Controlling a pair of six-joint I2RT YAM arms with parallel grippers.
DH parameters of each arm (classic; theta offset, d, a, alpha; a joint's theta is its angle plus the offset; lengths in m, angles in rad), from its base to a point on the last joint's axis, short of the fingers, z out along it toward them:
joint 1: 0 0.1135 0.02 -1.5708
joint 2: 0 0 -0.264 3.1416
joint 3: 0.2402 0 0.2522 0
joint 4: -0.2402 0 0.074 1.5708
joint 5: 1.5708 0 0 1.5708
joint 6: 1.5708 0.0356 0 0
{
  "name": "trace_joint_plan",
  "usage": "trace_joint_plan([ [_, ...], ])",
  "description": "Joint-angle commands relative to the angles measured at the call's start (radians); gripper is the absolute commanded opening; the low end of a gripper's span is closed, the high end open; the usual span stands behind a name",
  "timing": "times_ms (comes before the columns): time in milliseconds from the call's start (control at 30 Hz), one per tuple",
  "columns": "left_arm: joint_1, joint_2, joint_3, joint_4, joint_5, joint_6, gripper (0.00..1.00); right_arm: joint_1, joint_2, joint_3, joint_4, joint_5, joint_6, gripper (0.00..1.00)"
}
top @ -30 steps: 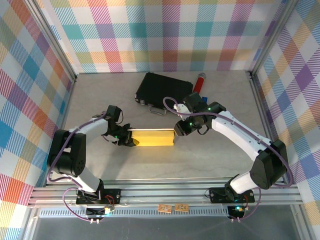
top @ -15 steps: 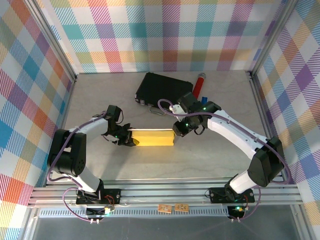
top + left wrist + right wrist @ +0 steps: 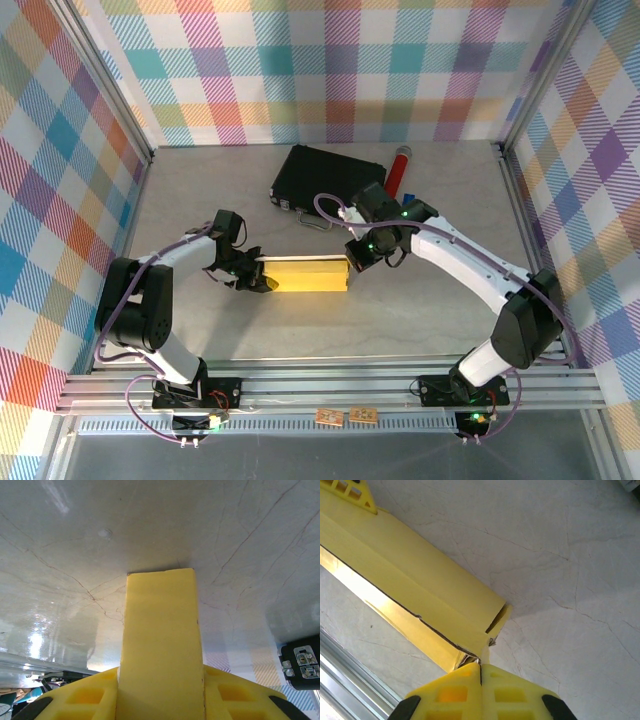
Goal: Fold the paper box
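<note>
Two grippers meet the paper box [image 3: 305, 274] from opposite ends. The box is long and yellow, with some depth to it, lying left to right on the grey marbled table [image 3: 420, 320], roughly in the middle of it. The left gripper [image 3: 262, 277] is at the box's left end. In the left wrist view its yellow fingers [image 3: 85, 697] sit on either side of the box and clamp it between them, and the box runs away from the camera to a square-cut far edge. The right gripper [image 3: 350, 263] is at the box's right end. In the right wrist view its fingers [image 3: 450, 695] are pressed tightly together, with a thin flap at the box's corner pinched in the seam between them. In that same view the box's layers gape slightly at this end and a crease runs along its length.

Beyond the box, towards the far wall, a black case [image 3: 325, 180] lies flat, well apart from the yellow box. A red cylinder [image 3: 400, 167] lies just to the right of the case.
</note>
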Motion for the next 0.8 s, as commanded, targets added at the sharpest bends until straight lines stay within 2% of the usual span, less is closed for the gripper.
trace_joint_plan([
  [0, 0.008, 0.026, 0.001, -0.052, -0.083, 0.013, 0.19, 0.007, 0.024, 0.034, -0.032, -0.003, 0.07, 0.0],
  [267, 0.008, 0.029, 0.003, -0.052, -0.081, 0.01, 0.19, 0.012, 0.037, 0.05, -0.062, -0.004, 0.183, 0.0],
  [767, 0.008, 0.021, -0.009, -0.04, -0.086, -0.009, 0.18, 0.039, 0.003, -0.022, -0.007, 0.034, 0.404, 0.0],
])
